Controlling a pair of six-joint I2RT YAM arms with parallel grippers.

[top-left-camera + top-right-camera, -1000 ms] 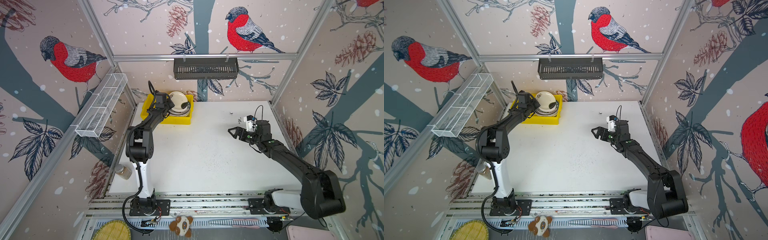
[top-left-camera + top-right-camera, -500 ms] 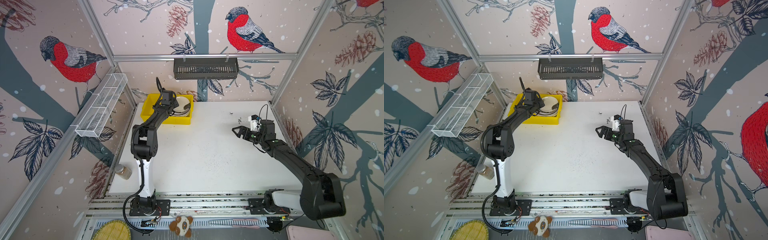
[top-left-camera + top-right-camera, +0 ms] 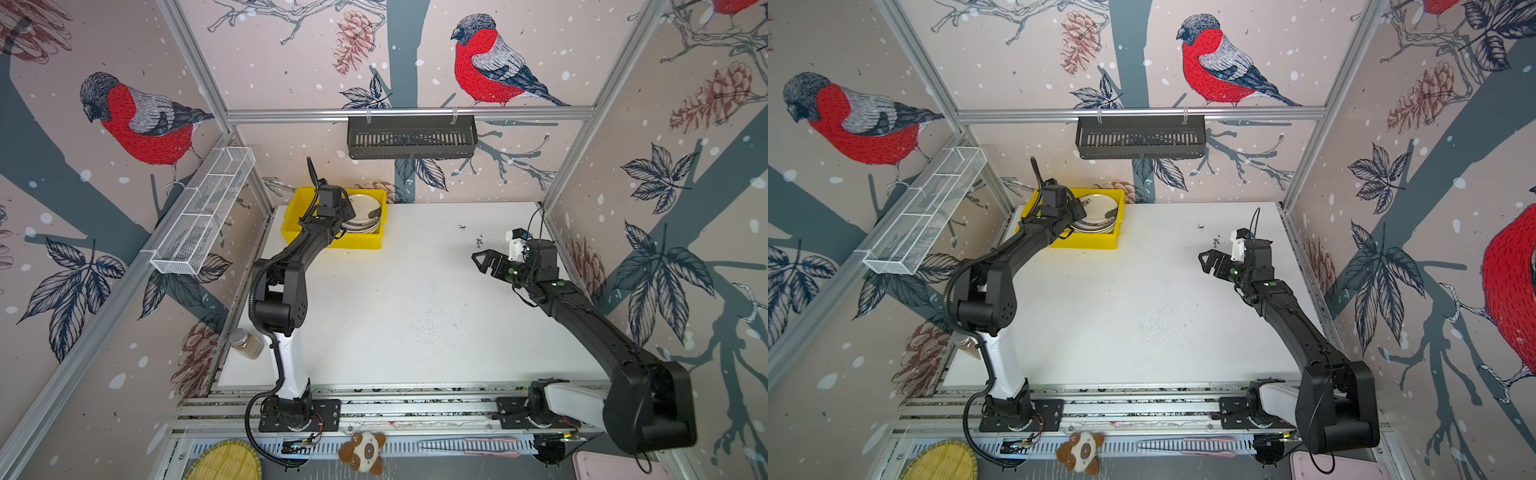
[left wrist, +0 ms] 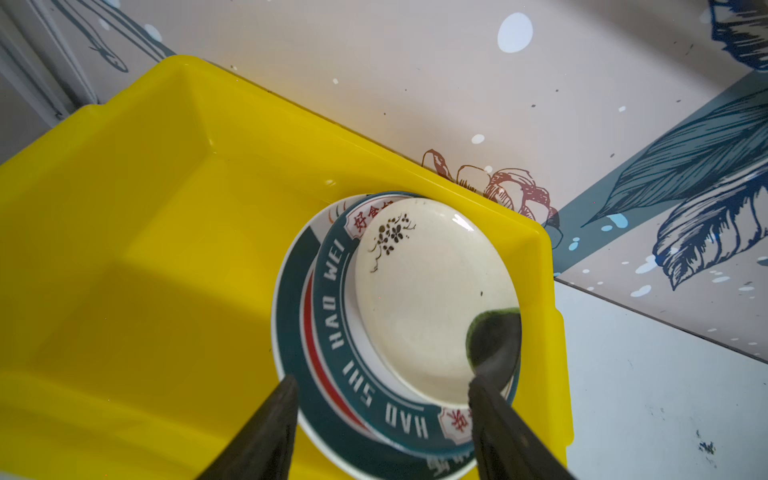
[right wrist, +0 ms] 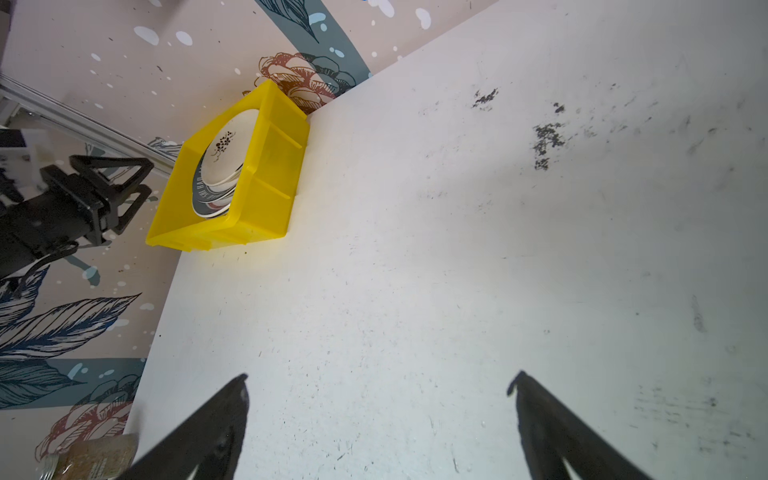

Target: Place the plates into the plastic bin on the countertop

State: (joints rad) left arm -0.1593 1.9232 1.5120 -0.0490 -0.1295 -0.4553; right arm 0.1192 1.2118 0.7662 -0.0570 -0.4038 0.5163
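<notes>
Left claw [image 4: 382, 384] parted above bin [image 4: 124, 257] on speckled countertop [image 3: 415, 311].

Left gripper [image 4: 382, 379], right gripper [image 5: 380, 375] spread

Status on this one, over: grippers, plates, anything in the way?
Left gripper open above plate stack, empty. Right gripper open, empty, over countertop. Stack sits in yellow plastic bin. Nothing in the way.
</notes>
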